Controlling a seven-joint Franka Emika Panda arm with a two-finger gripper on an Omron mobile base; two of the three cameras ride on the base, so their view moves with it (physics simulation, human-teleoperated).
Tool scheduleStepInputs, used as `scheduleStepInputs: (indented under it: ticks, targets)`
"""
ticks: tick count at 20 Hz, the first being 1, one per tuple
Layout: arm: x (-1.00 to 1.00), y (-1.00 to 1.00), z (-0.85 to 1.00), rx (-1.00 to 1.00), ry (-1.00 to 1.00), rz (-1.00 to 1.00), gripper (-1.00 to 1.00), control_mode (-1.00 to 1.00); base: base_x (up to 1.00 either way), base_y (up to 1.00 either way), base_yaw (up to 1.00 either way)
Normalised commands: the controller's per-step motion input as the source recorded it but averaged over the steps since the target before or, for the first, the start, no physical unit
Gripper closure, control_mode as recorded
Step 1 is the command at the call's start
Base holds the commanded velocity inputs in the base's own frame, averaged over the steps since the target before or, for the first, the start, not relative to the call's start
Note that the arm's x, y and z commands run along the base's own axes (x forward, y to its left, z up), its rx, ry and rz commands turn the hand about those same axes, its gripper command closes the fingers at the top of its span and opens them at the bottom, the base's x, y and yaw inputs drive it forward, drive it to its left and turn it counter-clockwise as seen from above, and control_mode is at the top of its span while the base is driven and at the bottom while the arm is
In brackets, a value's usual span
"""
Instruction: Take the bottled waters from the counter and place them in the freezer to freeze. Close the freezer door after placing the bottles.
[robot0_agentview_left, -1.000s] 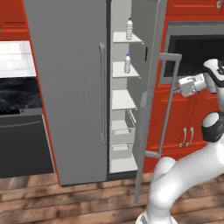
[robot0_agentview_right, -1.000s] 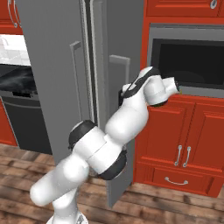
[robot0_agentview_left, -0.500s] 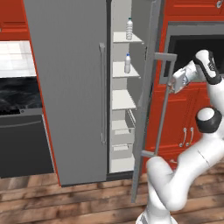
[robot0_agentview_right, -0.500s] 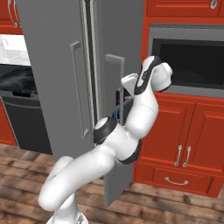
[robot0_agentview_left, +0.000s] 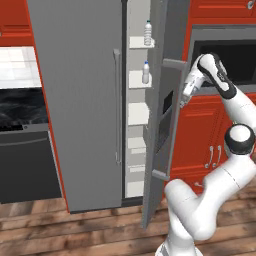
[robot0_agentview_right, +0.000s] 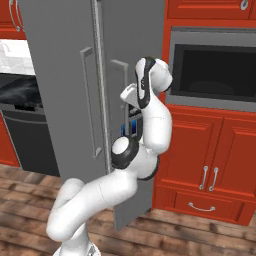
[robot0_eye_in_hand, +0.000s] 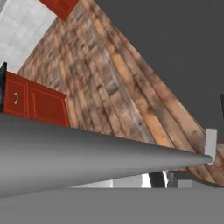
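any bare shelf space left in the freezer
Yes. Top shelf holds one bottle, bare to its left. Next shelf holds the other bottle, bare to its left too. The lower shelves look bare. The door leaves only a narrow gap for a hand.

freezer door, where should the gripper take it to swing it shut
Judging by its pose, take the freezer door by its long vertical bar handle on the outer face, about mid-height, coming from the oven side. The door stands ajar, outer face toward the gripper.
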Motion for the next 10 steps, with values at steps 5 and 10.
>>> scheduleStepInputs:
  ticks: [5, 10]
  targets:
    - [-0.58, 0.84, -0.51, 0.13, -0.27, -0.16, -1.00, -1.00, 0.00, 0.00, 0.00]
    - [-0.47, 1.00, -0.18, 0.10, -0.57, -0.44, -1.00, -1.00, 0.00, 0.00, 0.00]
